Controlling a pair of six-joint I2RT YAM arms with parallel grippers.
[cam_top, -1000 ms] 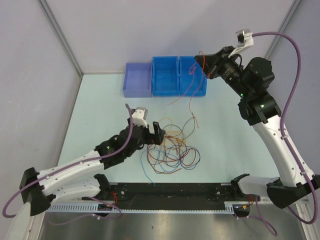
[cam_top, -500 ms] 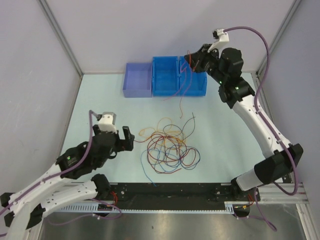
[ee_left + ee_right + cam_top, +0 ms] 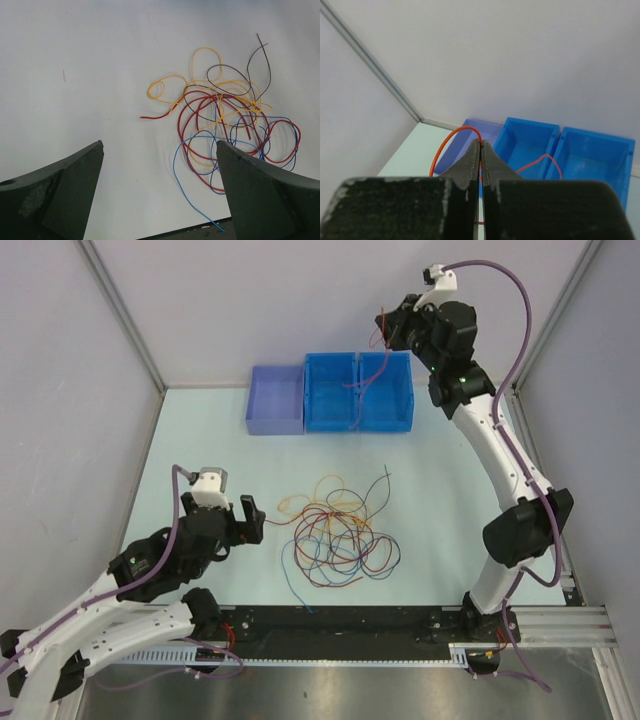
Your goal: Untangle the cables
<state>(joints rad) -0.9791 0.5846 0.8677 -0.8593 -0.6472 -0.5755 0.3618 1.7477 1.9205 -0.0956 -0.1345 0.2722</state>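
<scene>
A loose tangle of red, orange-yellow, black and blue cables [image 3: 340, 532] lies on the table's middle; it also shows in the left wrist view [image 3: 225, 125]. My left gripper [image 3: 243, 517] is open and empty, hovering left of the tangle [image 3: 160, 170]. My right gripper [image 3: 382, 325] is raised high above the blue bins and is shut on a red cable [image 3: 455, 137], which loops out past the fingertips [image 3: 481, 145]. That cable [image 3: 362, 390] hangs down over the blue bins.
Two joined blue bins [image 3: 358, 392] and a purple bin [image 3: 276, 398] stand at the table's back; they also show in the right wrist view [image 3: 570, 155]. A black rail [image 3: 340, 625] runs along the near edge. Walls close in left, right and back.
My right gripper has moved the red cable down and back, clear of the tangle, to above the blue bins. My left arm has pulled back left, away from the tangle.
</scene>
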